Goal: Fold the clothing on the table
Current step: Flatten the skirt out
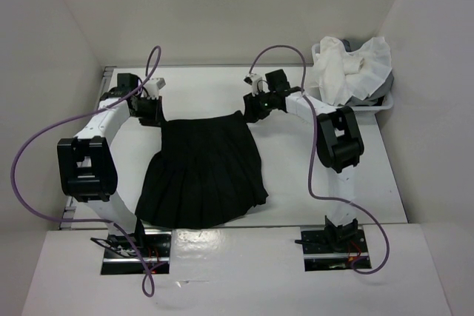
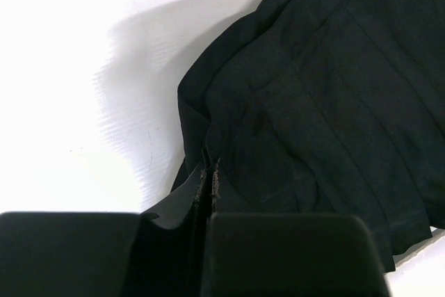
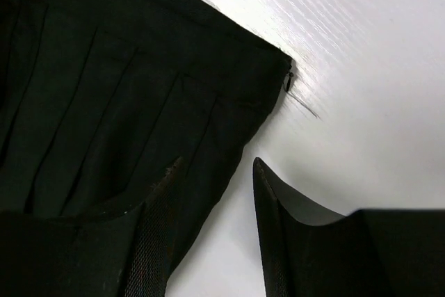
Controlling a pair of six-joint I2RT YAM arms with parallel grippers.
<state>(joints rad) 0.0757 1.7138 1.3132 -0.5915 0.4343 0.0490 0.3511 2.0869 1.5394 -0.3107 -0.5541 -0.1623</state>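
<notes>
My left gripper (image 2: 210,170) has its fingers clamped together on 1 waistband corner of the black skirt (image 1: 204,172). My right gripper (image 3: 215,166) has its 2 fingers apart, straddling the skirt's edge beside the other corner. The 1 skirt lies spread on the white table (image 1: 207,86), and 1 white basket (image 1: 374,109) at the far right holds crumpled white cloths (image 1: 348,64).
</notes>
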